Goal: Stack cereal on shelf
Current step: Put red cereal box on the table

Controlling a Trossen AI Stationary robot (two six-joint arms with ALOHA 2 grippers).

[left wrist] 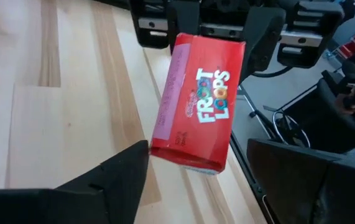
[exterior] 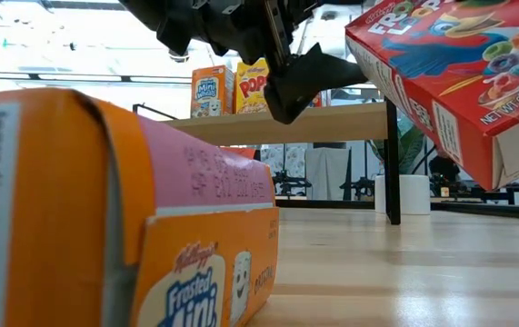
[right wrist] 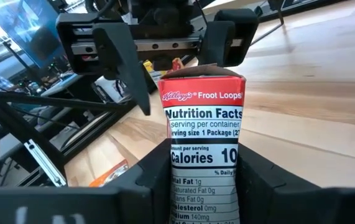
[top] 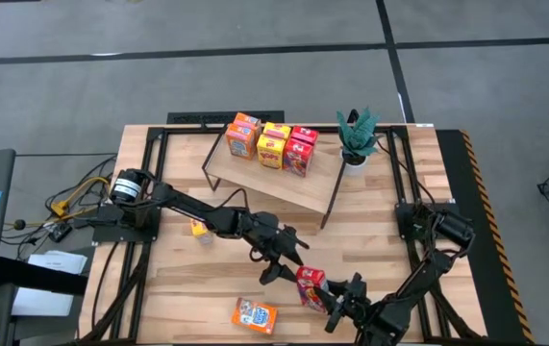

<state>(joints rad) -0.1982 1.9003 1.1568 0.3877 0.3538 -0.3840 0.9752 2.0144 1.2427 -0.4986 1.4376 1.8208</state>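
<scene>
- Looks like a handover step: the right pincer [top: 336, 306] is clamped on a red Froot Loops box [top: 310, 285], holding it up off the counter [top: 389, 240] at about 6 o'clock on the tabletop.
- The left pincer [top: 279, 261] sits at roughly 10 o'clock from that box, fingers apart and not touching it, with the box in the line of its gap in the left wrist view.
- Next move, I'd guess: the left pincer closes on the free end, then the right one lets go.
- The shelf [top: 284, 187] is at 12 o'clock with 6 boxes on it, I think; the back row is hard to count.
- An orange Frosted Mini box [top: 254, 314] lies flat at 7 o'clock, still to go.
</scene>
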